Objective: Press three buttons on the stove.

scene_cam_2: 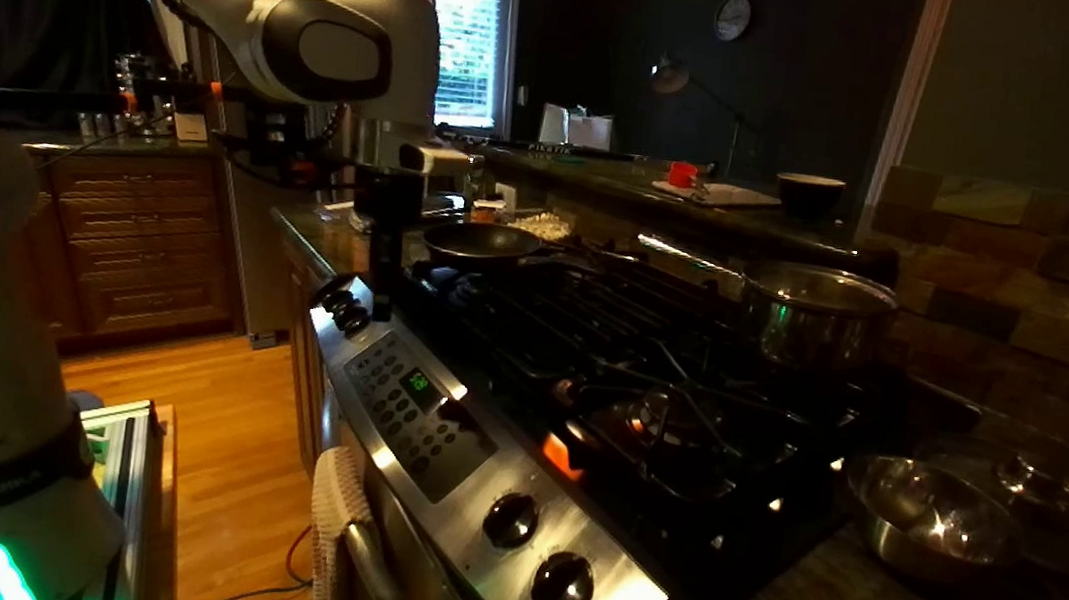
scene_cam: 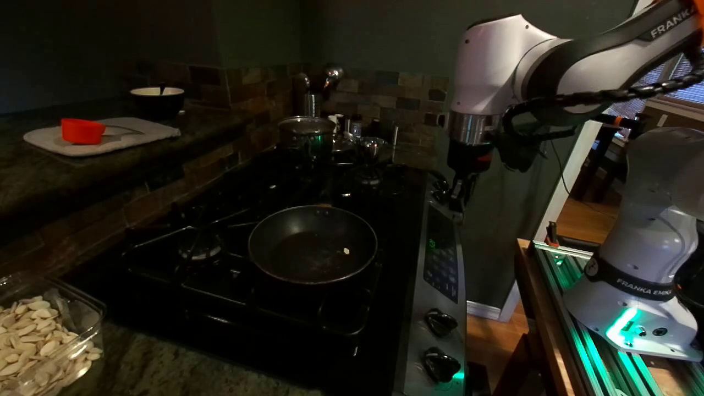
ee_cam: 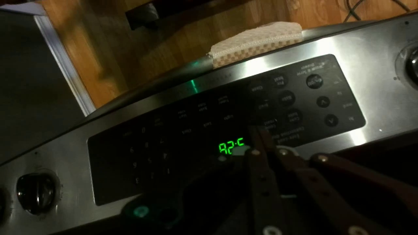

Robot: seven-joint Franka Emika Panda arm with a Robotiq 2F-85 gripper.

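The stove (scene_cam: 385, 324) is a black cooktop with dark grates. Its grey control strip (scene_cam_2: 609, 575) runs along the edge nearest the robot. The buttons (scene_cam: 444, 267) sit on a dark panel in that strip, in rows with pale markings. They also show in an exterior view (scene_cam_2: 394, 403) and, upside down, in the wrist view (ee_cam: 286, 98). My gripper (ee_cam: 261, 129) points down with its fingers together and nothing visible between them. In the wrist view its tips overlap the panel beside the green display (ee_cam: 231, 146). It appears above the strip in both exterior views (scene_cam: 457, 206) (scene_cam_2: 380, 308); exact height is unclear.
Dark knobs (scene_cam_2: 510, 519) stand at both ends of the strip. A frying pan (scene_cam: 312, 245) sits on the grates, and a pot (scene_cam_2: 814, 317) stands at the back. A towel (scene_cam_2: 336, 519) hangs on the oven handle. A metal bowl (scene_cam_2: 932, 517) rests on the counter.
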